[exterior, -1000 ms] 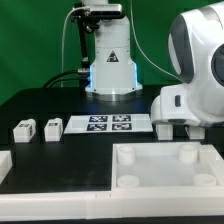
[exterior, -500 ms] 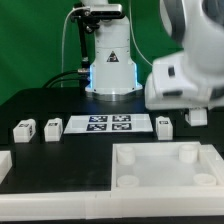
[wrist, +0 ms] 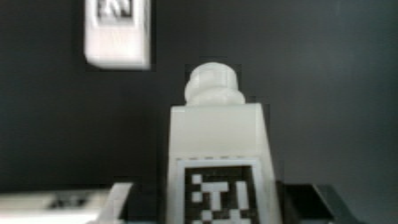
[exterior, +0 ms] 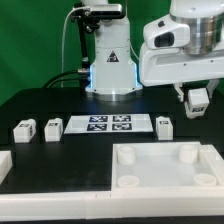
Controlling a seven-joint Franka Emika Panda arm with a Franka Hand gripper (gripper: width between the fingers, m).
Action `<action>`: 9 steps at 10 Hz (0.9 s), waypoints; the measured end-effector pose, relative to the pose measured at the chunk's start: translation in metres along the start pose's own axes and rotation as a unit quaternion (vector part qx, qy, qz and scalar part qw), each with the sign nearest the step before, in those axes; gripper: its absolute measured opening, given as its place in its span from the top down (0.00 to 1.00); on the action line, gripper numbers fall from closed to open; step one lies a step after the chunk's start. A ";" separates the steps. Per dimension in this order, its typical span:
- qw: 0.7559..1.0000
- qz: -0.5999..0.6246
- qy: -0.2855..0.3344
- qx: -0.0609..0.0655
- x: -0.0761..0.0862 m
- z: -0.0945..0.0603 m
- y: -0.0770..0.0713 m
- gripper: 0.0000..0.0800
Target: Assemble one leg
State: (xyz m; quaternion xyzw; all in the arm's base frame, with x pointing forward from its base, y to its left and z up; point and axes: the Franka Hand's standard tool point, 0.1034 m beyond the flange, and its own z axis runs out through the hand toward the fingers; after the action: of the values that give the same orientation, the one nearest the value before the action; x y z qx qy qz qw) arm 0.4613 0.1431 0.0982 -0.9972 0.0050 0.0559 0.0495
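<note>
My gripper (exterior: 197,102) hangs above the table at the exterior view's right, shut on a white leg (exterior: 197,99). In the wrist view the held leg (wrist: 217,130) stands between the dark fingers (wrist: 128,200), tag facing the camera and round peg pointing away; my gripper (wrist: 217,205) grips its tagged end. Three more legs lie on the black table: two at the exterior view's left (exterior: 22,129) (exterior: 53,128) and one (exterior: 164,126) below and left of the gripper. That last leg also shows in the wrist view (wrist: 116,35).
The marker board (exterior: 108,124) lies between the legs. A large white tray-like piece with round sockets (exterior: 150,180) fills the front right. Another white part (exterior: 4,165) sits at the front left edge. The arm's base (exterior: 110,60) stands at the back.
The gripper has risen from table level at the right, beside the marker board, lifting one leg with it. The leg next to it stays on the table, now uncovered.
</note>
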 end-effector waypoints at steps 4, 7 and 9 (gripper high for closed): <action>0.987 -0.047 0.154 0.003 0.058 -0.040 0.018 0.64; 0.943 -0.047 0.330 0.014 0.089 -0.087 0.015 0.64; 0.942 -0.049 0.331 0.013 0.081 -0.074 0.016 0.64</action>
State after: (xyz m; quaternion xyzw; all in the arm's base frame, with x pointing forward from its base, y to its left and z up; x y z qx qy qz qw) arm 0.5502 0.1191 0.1610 -0.9579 -0.0276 -0.2795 0.0604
